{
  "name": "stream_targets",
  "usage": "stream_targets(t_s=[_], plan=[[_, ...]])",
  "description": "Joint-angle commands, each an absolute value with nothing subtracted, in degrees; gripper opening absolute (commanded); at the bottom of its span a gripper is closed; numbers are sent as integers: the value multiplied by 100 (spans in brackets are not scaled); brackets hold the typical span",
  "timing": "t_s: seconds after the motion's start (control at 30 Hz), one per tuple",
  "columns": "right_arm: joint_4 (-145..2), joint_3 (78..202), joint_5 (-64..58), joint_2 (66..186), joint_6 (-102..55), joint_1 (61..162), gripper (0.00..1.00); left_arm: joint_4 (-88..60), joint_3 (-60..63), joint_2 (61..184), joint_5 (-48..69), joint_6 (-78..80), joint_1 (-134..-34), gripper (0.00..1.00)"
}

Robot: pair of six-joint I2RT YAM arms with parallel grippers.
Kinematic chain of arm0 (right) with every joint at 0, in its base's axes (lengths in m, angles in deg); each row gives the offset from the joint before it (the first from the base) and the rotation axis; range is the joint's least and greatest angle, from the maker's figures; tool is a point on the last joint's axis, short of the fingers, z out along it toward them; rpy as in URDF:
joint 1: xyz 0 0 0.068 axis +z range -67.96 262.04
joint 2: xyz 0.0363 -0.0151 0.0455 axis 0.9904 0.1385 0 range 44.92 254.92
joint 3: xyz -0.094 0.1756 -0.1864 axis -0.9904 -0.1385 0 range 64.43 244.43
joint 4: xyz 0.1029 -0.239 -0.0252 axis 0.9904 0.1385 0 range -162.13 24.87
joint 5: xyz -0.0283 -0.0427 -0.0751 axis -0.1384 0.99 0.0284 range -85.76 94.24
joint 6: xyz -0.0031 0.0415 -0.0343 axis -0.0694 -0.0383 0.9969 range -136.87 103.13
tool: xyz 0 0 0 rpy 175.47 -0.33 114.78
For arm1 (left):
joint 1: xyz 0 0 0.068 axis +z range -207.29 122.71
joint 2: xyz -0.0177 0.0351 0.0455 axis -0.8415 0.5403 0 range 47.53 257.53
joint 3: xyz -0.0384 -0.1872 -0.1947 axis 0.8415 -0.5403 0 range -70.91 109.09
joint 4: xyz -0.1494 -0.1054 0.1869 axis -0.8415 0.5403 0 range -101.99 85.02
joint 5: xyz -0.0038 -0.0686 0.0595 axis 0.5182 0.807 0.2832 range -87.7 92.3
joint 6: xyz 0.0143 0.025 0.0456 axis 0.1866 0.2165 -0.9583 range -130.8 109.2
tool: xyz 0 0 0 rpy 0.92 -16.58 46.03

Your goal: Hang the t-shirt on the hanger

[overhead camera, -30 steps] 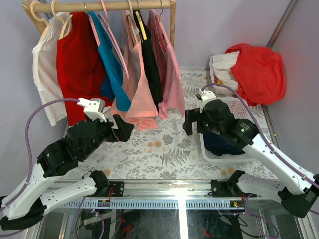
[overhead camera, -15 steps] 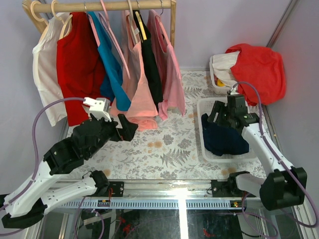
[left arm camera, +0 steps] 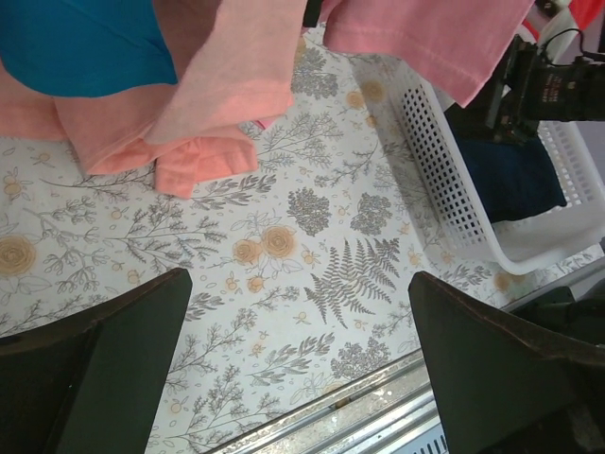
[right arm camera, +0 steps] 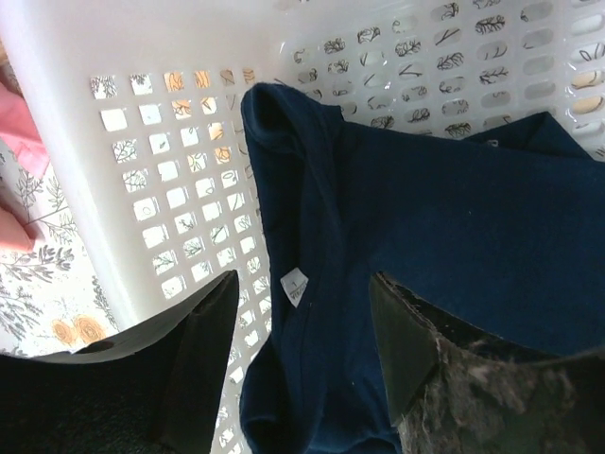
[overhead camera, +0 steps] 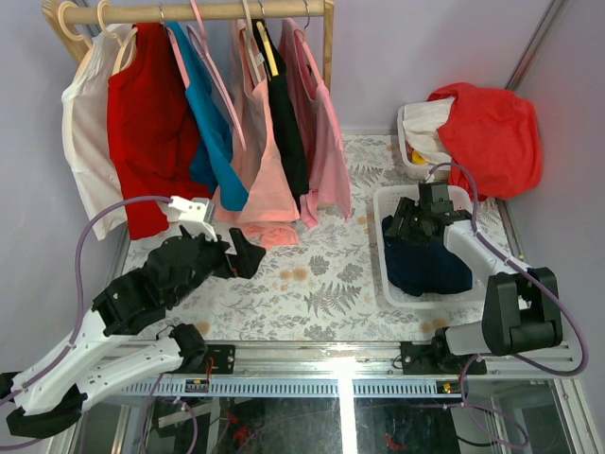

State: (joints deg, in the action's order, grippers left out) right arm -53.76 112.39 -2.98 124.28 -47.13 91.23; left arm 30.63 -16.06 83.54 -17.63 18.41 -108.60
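Right gripper (right arm camera: 301, 284) part-open, empty, over navy garment (right arm camera: 454, 236) in white basket (right arm camera: 142, 142); left gripper (left arm camera: 301, 277) wide open, empty, above table (left arm camera: 284, 322).

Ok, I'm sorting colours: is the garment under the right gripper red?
No, the garment under the right gripper is dark navy blue, lying in the white basket.

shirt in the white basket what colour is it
The shirt is plain navy blue, clearest in the right wrist view, inside the basket.

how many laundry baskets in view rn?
2. One white perforated basket at right, holding a navy garment. A second white basket sits behind it, largely covered by red cloth. Others could be hidden off-frame.
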Motion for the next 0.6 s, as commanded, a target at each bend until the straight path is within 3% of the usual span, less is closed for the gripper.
stream_targets(t_s=[0.0, 0.17, 0.43, 0.57], plan=[[-5712, 11359, -396, 12576, -4810, 9097, 62, 2649, -1593, 8402, -1552, 1756, -10817, 100], [-5849, 11213, -421, 12630, -4857, 9100, 53, 2649, -1580, 8419, -1457, 1707, -10818, 99], [-5639, 11342, -421, 12440, -4732, 9100, 3, 2523, -1598, 8426, -1286, 1645, -10820, 100], [-5415, 11531, -346, 11976, -4656, 9095, 0, 2536, -1546, 8416, -1188, 1586, -10819, 100]])
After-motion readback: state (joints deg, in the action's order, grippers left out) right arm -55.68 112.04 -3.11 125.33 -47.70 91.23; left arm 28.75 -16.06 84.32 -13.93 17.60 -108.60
